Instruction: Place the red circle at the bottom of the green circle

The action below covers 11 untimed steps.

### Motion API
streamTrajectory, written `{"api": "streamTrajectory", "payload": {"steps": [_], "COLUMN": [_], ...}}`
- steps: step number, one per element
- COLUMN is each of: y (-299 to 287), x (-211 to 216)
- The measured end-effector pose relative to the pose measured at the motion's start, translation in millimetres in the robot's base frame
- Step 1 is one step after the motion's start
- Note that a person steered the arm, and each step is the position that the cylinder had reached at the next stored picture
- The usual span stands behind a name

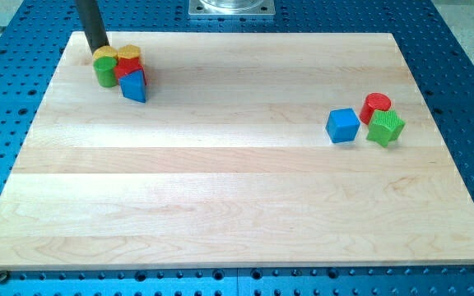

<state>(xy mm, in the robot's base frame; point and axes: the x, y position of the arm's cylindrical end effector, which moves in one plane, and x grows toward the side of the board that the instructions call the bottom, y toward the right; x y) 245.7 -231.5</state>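
Observation:
The red circle [376, 104] sits at the view's right, touching a green star-shaped block [385, 128] below it, with a blue cube [342, 125] to their left. The green circle [104, 71] sits at the view's top left in a tight cluster with a yellow block [105, 53], another yellow block [129, 53], a red block [128, 68] and a blue block [134, 85]. My tip [98, 49] is at the top left corner of the board, just above the green circle and touching the yellow block. It is far from the red circle.
The wooden board [237, 197] lies on a blue perforated table [467, 49]. A metal mount [232, 7] stands at the view's top centre beyond the board's edge.

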Motion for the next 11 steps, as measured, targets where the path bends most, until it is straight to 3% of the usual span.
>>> {"api": "streamTrajectory", "payload": {"steps": [1, 2, 3, 5, 7, 8, 9, 11], "y": [2, 54, 121, 198, 359, 425, 444, 445], "x": [-9, -27, -9, 54, 56, 78, 124, 146]}}
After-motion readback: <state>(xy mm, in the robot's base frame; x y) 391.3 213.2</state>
